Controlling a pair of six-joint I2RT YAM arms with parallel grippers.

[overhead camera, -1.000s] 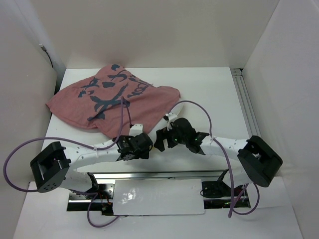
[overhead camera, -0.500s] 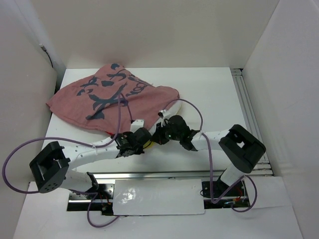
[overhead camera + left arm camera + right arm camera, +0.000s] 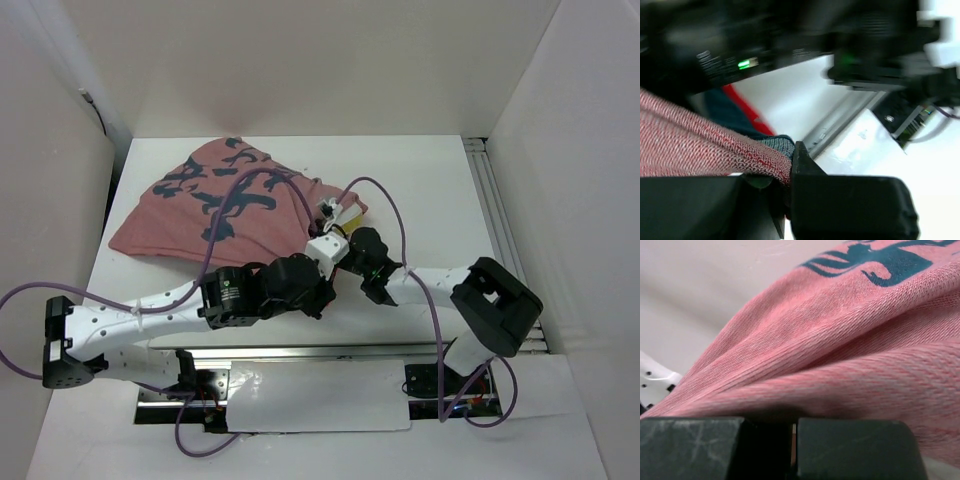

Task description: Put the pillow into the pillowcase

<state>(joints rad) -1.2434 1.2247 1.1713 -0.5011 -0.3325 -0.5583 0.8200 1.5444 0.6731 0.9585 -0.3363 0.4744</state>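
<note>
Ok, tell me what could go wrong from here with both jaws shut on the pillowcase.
1. The left jaws pinch only the pillowcase hem, so a pull may slip it free.
2. The right jaws sit close beside the left ones at the cloth's near right corner, so the arms could collide.
3. The left arm's purple cable lies across the pillowcase and may snag or drag it.

Pink calligraphy-printed pillowcase (image 3: 180, 220), spread out, lying far left
</note>
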